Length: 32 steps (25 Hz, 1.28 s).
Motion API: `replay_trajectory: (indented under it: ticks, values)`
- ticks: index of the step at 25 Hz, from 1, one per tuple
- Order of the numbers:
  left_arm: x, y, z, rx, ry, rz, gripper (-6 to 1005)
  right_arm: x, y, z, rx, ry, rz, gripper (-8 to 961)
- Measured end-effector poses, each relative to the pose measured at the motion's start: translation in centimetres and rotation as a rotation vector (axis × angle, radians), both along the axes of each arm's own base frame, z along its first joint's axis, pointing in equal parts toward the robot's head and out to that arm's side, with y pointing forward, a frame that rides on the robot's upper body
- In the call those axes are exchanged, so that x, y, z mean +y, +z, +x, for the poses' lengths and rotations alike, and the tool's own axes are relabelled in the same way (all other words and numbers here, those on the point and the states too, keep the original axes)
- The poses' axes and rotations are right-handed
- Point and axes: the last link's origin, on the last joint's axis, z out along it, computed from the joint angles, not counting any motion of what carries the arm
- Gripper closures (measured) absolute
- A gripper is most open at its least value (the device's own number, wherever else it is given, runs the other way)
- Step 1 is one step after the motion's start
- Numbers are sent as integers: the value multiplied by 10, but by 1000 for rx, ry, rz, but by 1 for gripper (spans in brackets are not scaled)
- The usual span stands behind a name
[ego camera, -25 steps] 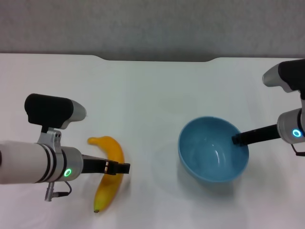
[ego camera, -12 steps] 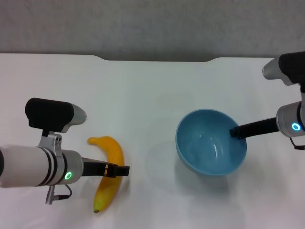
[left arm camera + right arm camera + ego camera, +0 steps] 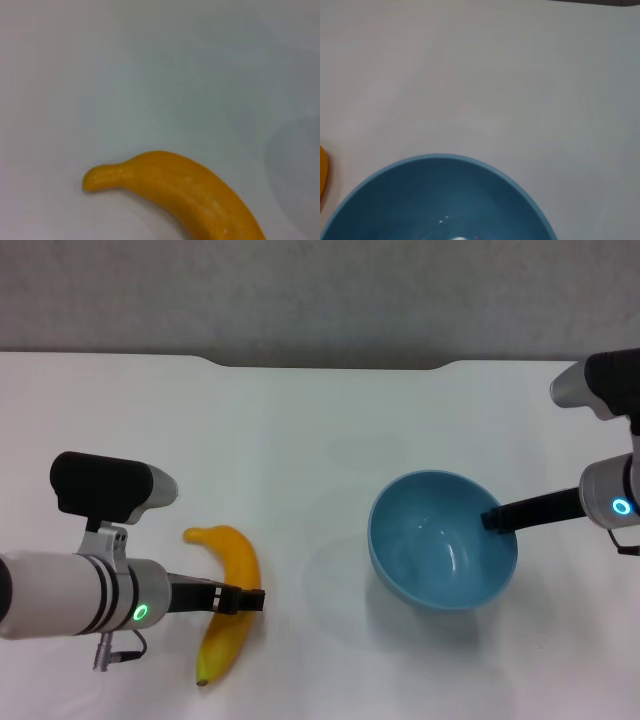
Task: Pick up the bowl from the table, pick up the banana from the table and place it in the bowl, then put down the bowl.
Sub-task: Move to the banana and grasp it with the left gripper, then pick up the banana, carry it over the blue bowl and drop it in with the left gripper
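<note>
On the white surface (image 3: 300, 440) the left tool (image 3: 250, 598) sits across the middle of the banana (image 3: 230, 595), whose long axis runs from its stem on the far side toward the robot, crosswise to the tool's reach; whether the tool has closed on it I cannot tell. To the banana's right, the light-blue bowl (image 3: 440, 545) appears raised, its right rim gripped by the right tool (image 3: 492, 519). The left wrist view shows only the banana's stem half, the right wrist view the bowl's rim and inside and an edge of the banana.
</note>
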Motion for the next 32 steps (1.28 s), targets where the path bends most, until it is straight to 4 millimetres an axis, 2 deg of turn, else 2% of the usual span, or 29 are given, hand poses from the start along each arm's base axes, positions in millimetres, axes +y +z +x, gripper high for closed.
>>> replay_trajectory:
  ticks: [12, 16, 22, 28, 32]
  values:
    - [1, -2, -8, 10, 27, 3, 127, 0, 0, -1, 1, 2, 0, 932]
    - [2, 0, -6, -2, 27, 10, 309, 0, 0, 1, 0, -2, 5, 932]
    - [10, 18, 24, -77, -72, 72, 502, -2, 0, 6, 0, -13, 12, 931]
    - [9, 39, 35, -154, -131, 160, 502, -1, 1, 5, 1, -8, 19, 931]
    - [10, 51, 49, -225, -193, 190, 502, 3, -2, -5, 41, 1, 27, 931]
